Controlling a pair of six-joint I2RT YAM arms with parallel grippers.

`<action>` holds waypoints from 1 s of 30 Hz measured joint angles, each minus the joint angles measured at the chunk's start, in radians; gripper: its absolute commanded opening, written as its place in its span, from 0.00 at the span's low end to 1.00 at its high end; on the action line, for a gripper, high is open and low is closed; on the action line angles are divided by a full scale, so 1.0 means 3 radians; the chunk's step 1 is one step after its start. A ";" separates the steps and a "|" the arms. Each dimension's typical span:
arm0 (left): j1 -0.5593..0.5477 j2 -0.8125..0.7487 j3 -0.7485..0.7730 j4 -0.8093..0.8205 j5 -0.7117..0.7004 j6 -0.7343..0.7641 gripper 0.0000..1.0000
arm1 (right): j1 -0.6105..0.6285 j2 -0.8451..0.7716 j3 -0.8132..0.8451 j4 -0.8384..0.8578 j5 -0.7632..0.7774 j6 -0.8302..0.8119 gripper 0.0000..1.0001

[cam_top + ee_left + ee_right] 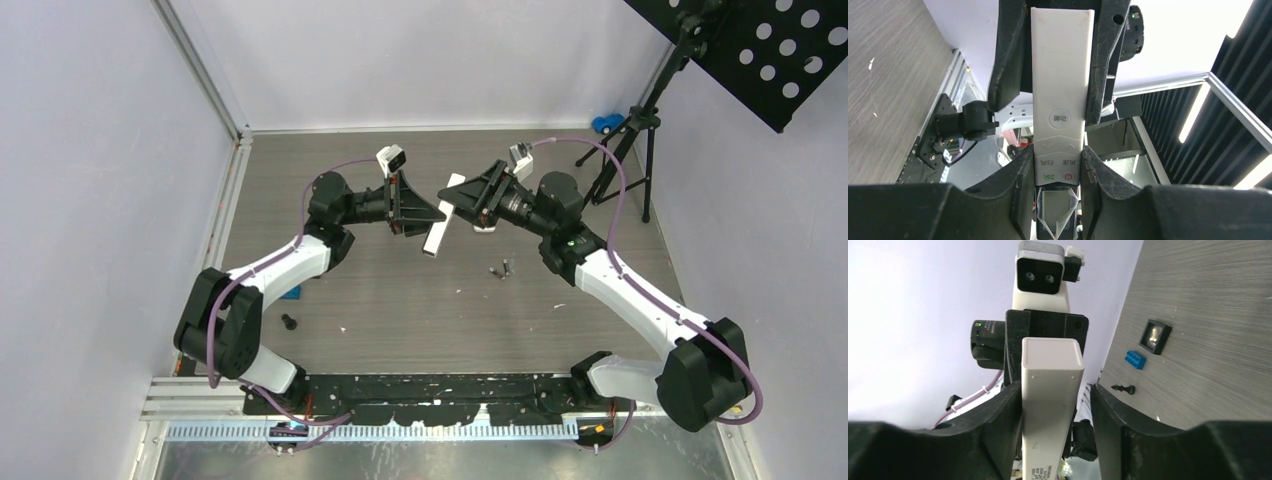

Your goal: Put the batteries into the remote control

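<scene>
In the middle of the top view, the left fingers point(1015, 195) are clamping the white remote point(436, 240), holding it above the bench point(400, 320). The right fingers point(998, 415) are straddling its other end, part open, a thin gap showing on one side; whether they are gripping it I cannot tell. The batteries point(500, 268) are lying on the bench, lower right of the remote, near it but apart.

The remote control point(436, 238), a slim white bar with a round button and a small display, is held clear of the table point(400, 310), pinched near its display end in my left gripper point(1057, 152). Two batteries point(506, 266), dark with silvery ends, lie close together on the table at its four o'clock.
</scene>
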 measured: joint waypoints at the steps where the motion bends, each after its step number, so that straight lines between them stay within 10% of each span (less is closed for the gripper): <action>1: -0.0006 0.0008 -0.0003 0.0053 0.0000 -0.0052 0.00 | 0.0004 0.0000 -0.0018 0.0046 0.0025 0.0032 0.49; 6: -0.0024 0.0022 -0.0024 0.0183 -0.0015 -0.0126 0.09 | 0.0076 -0.0108 -0.0120 0.0198 0.0237 0.0193 0.32; 10: -0.0038 0.0022 -0.0010 0.0228 -0.0048 -0.0018 0.50 | 0.0112 -0.0202 -0.0112 0.0086 0.0390 0.0286 0.18; 15: -0.0038 0.0014 0.0067 -0.0041 -0.0089 0.0381 0.76 | 0.0120 -0.0234 0.0072 -0.0398 0.0619 0.0306 0.01; 24: -0.0038 -0.0535 0.0631 -0.2162 -0.0754 0.2279 0.76 | 0.0120 -0.0439 0.0280 -0.1464 0.1115 0.0439 0.00; 30: -0.0038 -0.1081 0.0525 -0.2546 -0.1260 0.3217 0.70 | 0.0120 -0.0600 0.0282 -0.1938 0.1343 0.0734 0.00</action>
